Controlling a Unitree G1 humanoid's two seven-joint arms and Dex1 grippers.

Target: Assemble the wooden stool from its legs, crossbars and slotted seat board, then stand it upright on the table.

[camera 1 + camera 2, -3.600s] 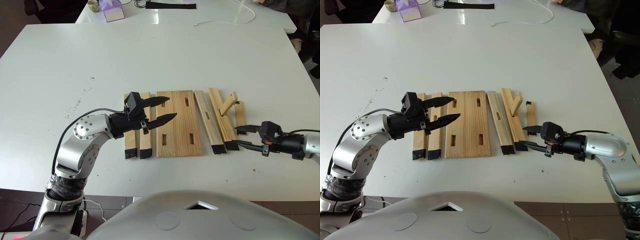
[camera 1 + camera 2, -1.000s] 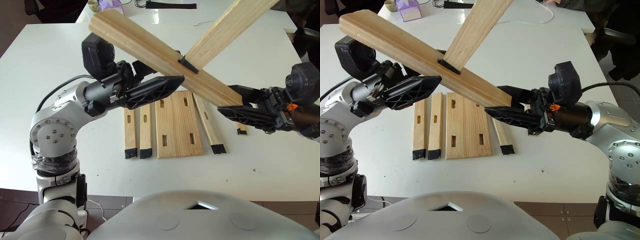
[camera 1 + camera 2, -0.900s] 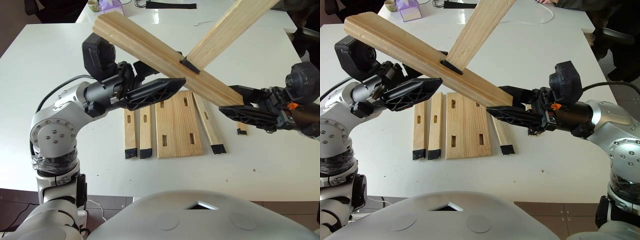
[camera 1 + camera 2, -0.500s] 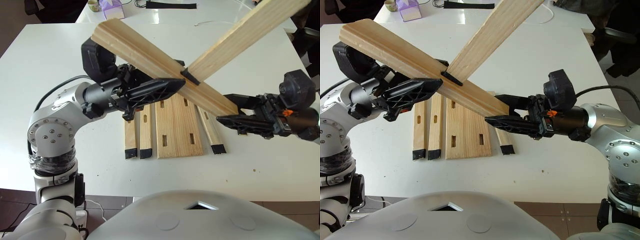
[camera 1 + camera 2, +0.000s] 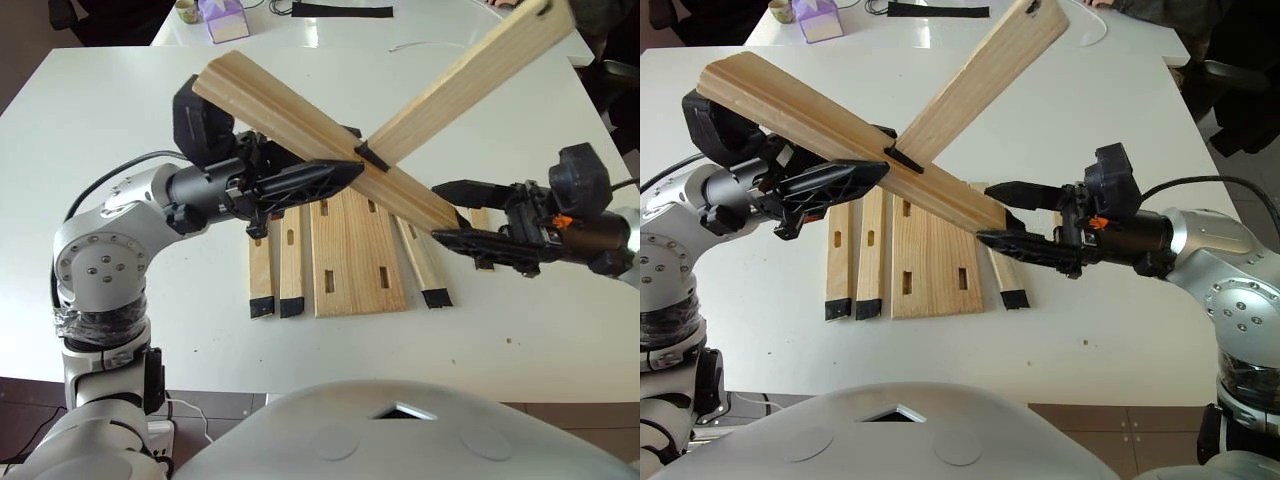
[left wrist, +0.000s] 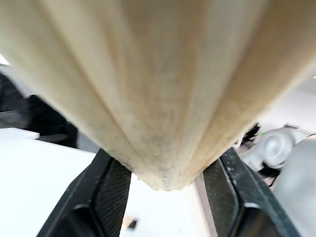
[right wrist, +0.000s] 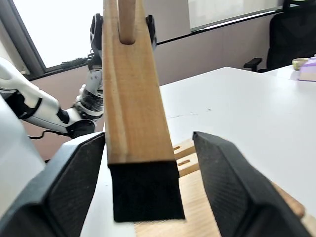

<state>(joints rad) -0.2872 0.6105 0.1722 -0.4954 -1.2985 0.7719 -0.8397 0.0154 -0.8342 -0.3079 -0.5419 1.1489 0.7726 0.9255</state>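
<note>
Bright, even light, seemingly daylight; shadows soft; little glare.

This is looking like an office or lab meeting room. A wide white counter (image 5: 120,150) is standing in front of a second counter (image 5: 330,30), which is carrying a tissue box (image 5: 224,18), a cup (image 5: 186,11) and a loose white cable (image 5: 450,42). A black office chair (image 7: 291,34) is sitting near large bright windows (image 7: 54,29).

A leg with a crossbar fitted into it slants through the air over mid-table, barring any straight reach down to the seat board (image 5: 355,265) and loose legs (image 5: 290,265) beneath; the white table (image 5: 100,120) lies open along its far side and both outer edges.
</note>
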